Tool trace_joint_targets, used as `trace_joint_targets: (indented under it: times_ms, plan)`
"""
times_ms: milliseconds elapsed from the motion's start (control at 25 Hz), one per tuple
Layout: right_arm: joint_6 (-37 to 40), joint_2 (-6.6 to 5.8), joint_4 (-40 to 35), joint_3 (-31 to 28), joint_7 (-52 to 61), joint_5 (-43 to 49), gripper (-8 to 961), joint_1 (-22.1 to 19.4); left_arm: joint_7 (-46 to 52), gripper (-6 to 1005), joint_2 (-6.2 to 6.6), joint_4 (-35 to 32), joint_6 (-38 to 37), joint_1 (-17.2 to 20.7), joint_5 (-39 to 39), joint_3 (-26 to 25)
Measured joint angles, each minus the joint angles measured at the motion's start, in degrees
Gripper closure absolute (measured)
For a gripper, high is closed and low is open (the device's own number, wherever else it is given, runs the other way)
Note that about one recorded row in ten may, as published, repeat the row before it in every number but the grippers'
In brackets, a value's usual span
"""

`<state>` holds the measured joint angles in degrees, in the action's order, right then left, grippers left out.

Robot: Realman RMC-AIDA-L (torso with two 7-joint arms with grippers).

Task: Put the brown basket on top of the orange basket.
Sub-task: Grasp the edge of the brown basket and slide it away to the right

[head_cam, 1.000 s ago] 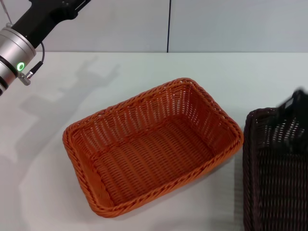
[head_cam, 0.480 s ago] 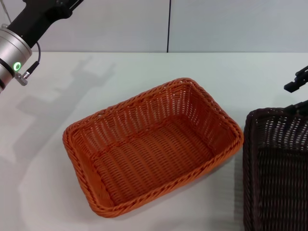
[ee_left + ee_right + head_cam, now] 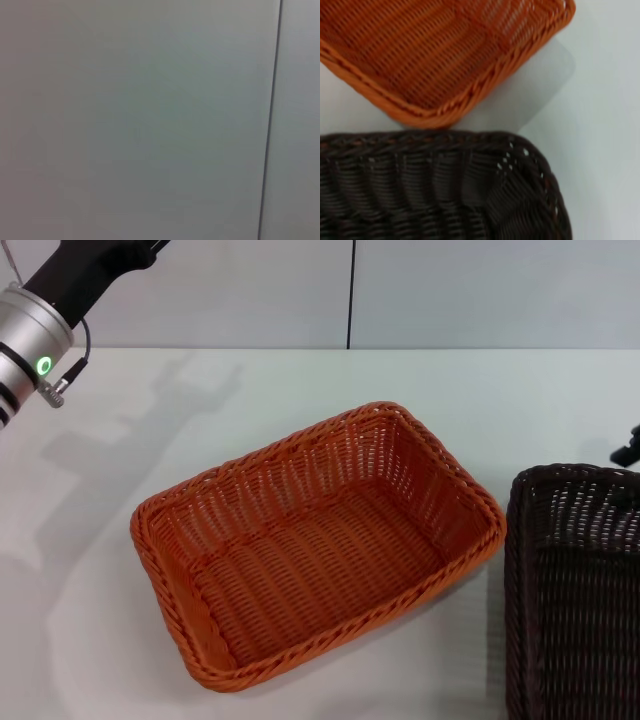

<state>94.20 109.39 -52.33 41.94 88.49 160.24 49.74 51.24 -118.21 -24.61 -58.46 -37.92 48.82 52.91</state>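
The right gripper (image 3: 630, 447) is barely in shot, just a dark bit poking in at the 3 o'clock edge of the head view, hovering just past the far rim of the brown basket (image 3: 575, 590). Honestly can't tell whether it's clenched or released, and it doesn't look like it's grasping anything. Its wrist camera looks straight down on a corner of that brown basket (image 3: 440, 190), with the orange basket (image 3: 435, 55) right next to it, the rims close but a sliver of table (image 3: 600, 125) between them.

The brown basket sits on the white table (image 3: 300, 380) at about 4 o'clock in the head view, upright, cut off by the edge. The orange basket (image 3: 315, 540) is dead centre, upright, empty, turned at an angle so its long side runs from 8 o'clock up to 2 o'clock. So the two are side by side, nothing stacked yet.

The left arm (image 3: 45, 315) is way up at 10 o'clock, raised off the table, green light glowing on its silver cuff. Its gripper isn't visible, and its wrist camera only shows a blank grey wall (image 3: 140, 120) with a dark vertical seam.
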Motion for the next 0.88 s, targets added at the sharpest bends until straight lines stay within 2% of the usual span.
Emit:
trace_joint_targets:
  times_ms: [320, 520, 720, 880]
  plan:
    - [-5.22, -0.06, 5.8, 0.47, -1.16, 0.68, 392, -0.25, 0.0, 153, -0.09, 0.39, 1.13, -0.77, -0.01, 0.12]
    - [-5.73, -0.18, 6.27, 0.51, -3.38, -3.18, 395, -1.15, -0.02, 153, -0.03, 1.47, 1.33, -1.36, -0.01, 0.0]
    - [-5.18, -0.81, 6.62, 0.3, -3.48, -2.05, 610, -1.31, -0.05, 153, -0.1, 1.75, 1.37, -1.27, -0.02, -0.01]
    - [-4.66, -2.01, 7.68, 0.19, -2.63, -1.64, 642, -1.39, -0.07, 153, -0.1, 2.25, 1.42, -1.18, -0.27, -0.01]
